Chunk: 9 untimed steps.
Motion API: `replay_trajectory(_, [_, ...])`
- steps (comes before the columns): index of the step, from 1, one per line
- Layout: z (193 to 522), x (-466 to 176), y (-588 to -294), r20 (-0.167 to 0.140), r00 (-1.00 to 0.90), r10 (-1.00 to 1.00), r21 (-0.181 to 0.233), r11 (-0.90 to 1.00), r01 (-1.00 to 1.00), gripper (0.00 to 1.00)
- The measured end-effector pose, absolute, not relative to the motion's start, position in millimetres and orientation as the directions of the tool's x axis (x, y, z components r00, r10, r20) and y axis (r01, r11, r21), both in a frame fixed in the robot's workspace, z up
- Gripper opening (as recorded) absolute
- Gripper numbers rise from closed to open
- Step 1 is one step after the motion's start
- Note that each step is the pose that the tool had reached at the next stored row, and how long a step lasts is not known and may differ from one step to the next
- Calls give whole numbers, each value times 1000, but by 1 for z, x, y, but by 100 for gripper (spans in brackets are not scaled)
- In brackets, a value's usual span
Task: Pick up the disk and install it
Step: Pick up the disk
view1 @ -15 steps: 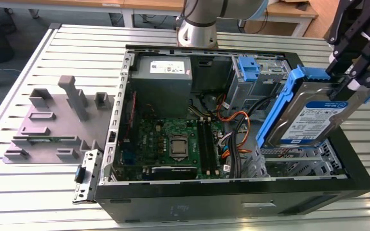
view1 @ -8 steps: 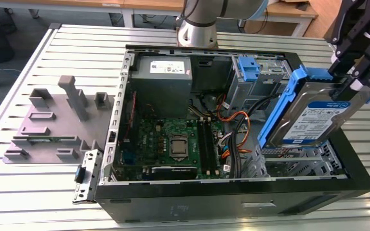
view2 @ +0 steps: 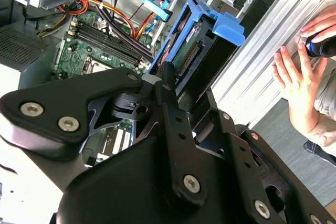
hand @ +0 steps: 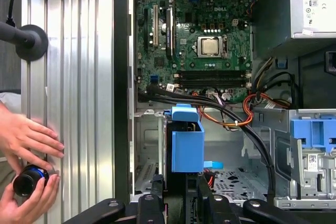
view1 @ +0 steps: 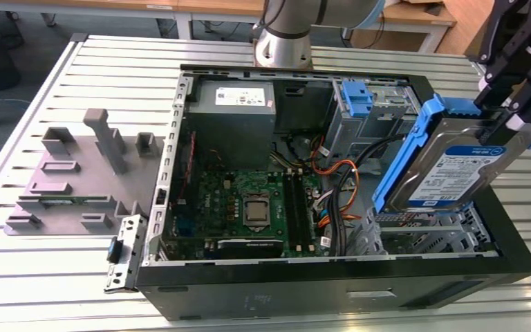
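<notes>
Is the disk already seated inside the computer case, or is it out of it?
Out. The end effector grips the disk, which hangs tilted over the open computer case, not seated in it.

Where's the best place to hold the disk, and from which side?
Pinch it across its two flat faces near the upper edge, coming from above, as the gripper holds the disk now. It hangs tilted over the open case, and this hold likely leaves the blue rails and lower end free.
</notes>
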State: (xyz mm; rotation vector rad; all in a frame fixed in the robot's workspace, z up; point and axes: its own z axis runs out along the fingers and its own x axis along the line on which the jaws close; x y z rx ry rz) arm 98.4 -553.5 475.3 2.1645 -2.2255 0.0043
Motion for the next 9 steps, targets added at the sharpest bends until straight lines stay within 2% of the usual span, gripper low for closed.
replay_trajectory(9, [474,100,-554,25,-27,-999,24,28,-999,35])
